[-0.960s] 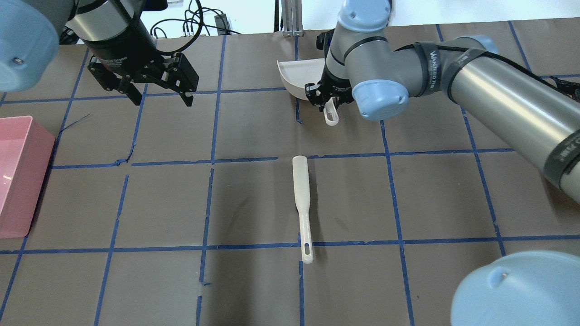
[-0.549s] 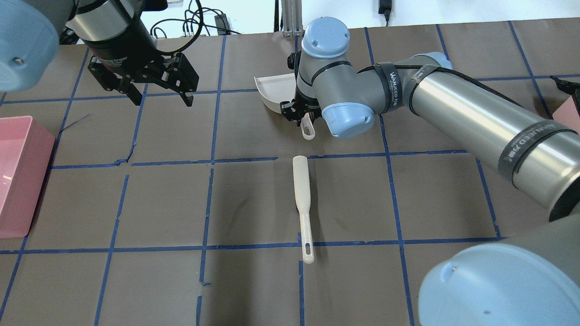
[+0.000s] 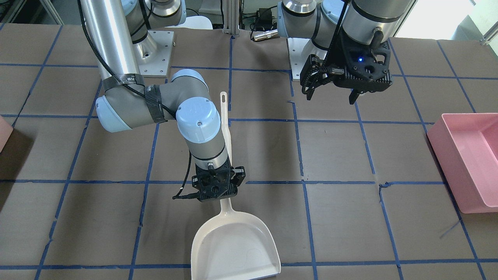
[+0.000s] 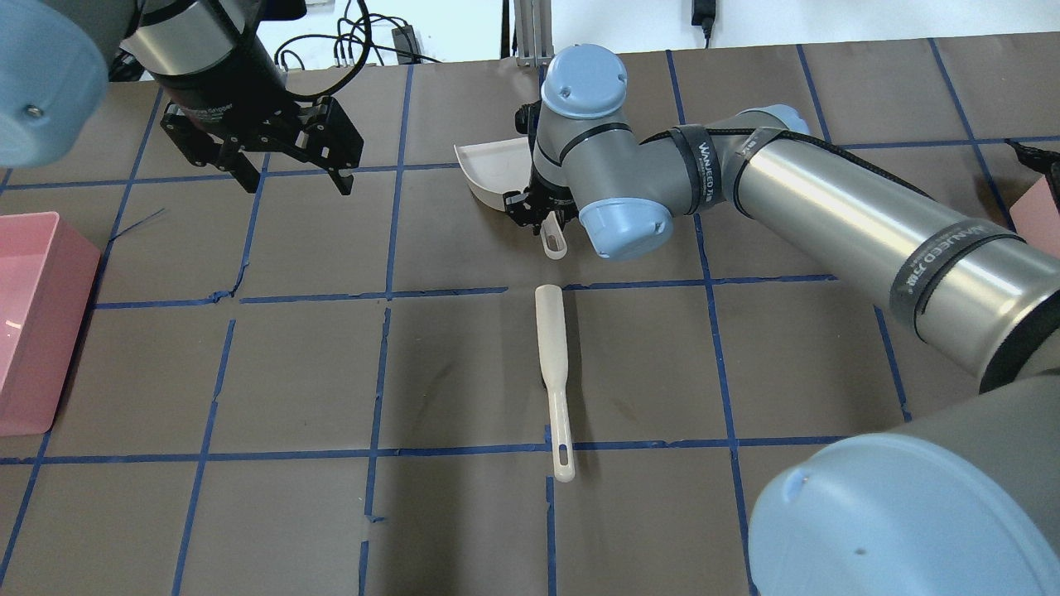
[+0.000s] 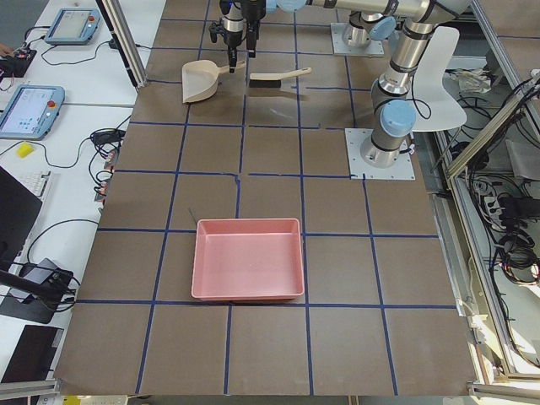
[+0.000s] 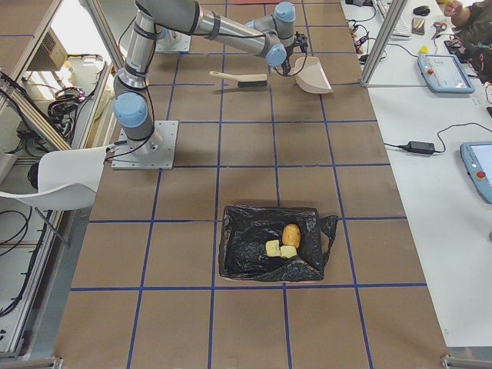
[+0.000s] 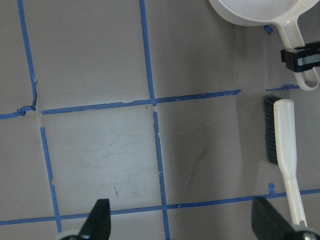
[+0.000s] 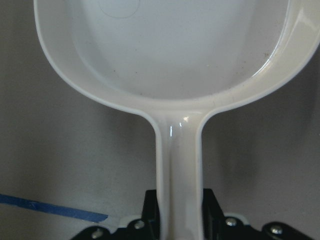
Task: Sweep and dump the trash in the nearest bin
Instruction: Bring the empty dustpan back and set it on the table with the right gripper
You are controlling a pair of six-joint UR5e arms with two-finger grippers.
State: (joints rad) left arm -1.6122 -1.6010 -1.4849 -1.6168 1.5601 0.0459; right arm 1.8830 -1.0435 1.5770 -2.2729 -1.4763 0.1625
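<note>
Right end effector [image 3: 218, 186] grips the white dustpan [image 3: 233, 245] by its handle, near the worktop [image 3: 350, 155] operator-side edge. Left end effector [image 4: 294, 175] hangs wide open, empty. Trash [image 6: 283, 244] lies in the black-lined bin [image 6: 246, 250] toward the worktop's right end.

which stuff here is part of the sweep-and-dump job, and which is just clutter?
Job:
dustpan, held in the right hand
brush, lying free
three trash lumps, inside the black-bagged bin

Lying about:
pink tub
tablets
white chair
</note>
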